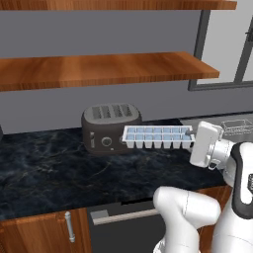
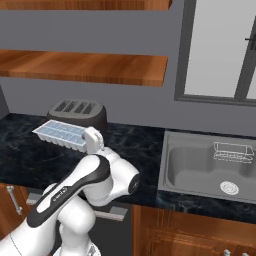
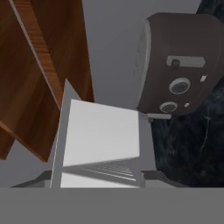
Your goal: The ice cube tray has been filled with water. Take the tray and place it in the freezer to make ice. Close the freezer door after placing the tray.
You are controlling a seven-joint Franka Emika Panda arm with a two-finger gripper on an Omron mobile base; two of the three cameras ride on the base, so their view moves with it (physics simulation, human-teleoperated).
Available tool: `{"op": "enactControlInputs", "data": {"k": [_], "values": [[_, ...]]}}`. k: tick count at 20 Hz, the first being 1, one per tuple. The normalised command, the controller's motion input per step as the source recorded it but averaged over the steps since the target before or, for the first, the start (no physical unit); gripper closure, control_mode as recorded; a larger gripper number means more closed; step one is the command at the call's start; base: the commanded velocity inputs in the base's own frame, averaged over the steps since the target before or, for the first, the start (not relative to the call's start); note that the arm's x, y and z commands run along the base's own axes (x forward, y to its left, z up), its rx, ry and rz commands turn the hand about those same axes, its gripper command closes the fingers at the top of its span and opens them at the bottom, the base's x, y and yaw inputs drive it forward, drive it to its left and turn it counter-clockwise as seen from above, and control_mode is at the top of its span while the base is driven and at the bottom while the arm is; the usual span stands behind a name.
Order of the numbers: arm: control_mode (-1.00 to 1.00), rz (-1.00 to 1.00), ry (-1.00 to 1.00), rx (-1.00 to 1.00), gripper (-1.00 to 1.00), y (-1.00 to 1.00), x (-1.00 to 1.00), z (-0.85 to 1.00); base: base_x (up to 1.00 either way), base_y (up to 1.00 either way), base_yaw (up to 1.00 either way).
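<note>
Left base view: the tool [image 1: 192, 132] is clamped on the right end of the ice cube tray [image 1: 157, 137], held level above the dark tabletop [image 1: 49, 168], in front of the toaster [image 1: 109, 126].
Right base view: the ice cube tray [image 2: 61, 134] hangs before the toaster [image 2: 77, 114], well left of the sink [image 2: 200, 167].
Hand view: the tray's white side [image 3: 100, 135] fills the centre, toaster [image 3: 179, 65] beyond.

I log: grey wall [image 1: 99, 44], two wooden shelves [image 1: 99, 69], dark marbled counter [image 1: 44, 168], steel sink [image 2: 195, 167], framed window [image 2: 215, 50], possibly frosted.
</note>
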Motion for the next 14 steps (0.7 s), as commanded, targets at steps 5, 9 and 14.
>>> {"op": "enactControlInputs", "data": {"k": [5, 9, 14], "values": [[-1.0, 0.0, 0.0, 0.1, 1.0, 0.0, 0.0, 0.01, 0.0, 0.0, 0.0], [-1.0, 0.0, 0.0, 0.14, 1.0, 0.0, 0.0, 0.0, 0.0, 0.0, 0.0], [-1.0, 0.0, 0.0, 0.09, 1.0, 0.0, 0.0, 0.0, 0.0, 0.0, 0.0]]}}
